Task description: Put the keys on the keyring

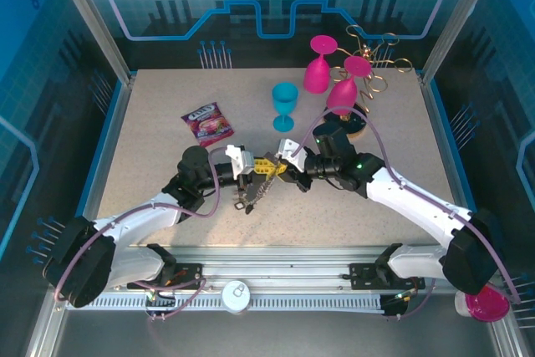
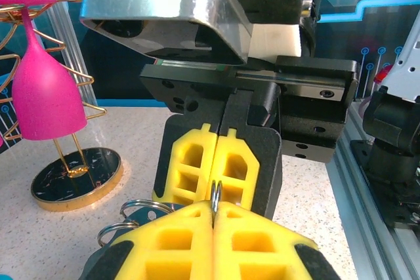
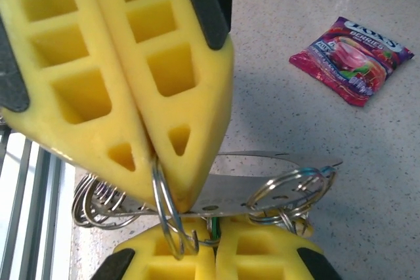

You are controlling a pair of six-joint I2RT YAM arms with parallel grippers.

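Observation:
Both grippers meet tip to tip above the table's middle. My left gripper (image 1: 262,168) (image 2: 214,213) is shut on the keyring (image 2: 214,192) (image 3: 161,196), a thin silver split ring standing edge-on in its seam. My right gripper (image 1: 284,169) (image 3: 215,246) faces it, shut, with a thin green edge and a wire end of the ring in its seam. A flat metal blade (image 3: 243,191) carrying more small rings (image 3: 293,185) lies across the right fingertips. A dark cluster of keys (image 1: 253,196) hangs below the left gripper. Their coloured heads are too small to tell apart.
A purple snack packet (image 1: 207,121) (image 3: 351,60) lies at the left rear. A blue goblet (image 1: 284,104) stands behind the grippers. Pink goblets (image 1: 318,64) (image 2: 42,90) hang on a gold wire rack (image 1: 376,60) with a round base (image 2: 75,178) at the right rear.

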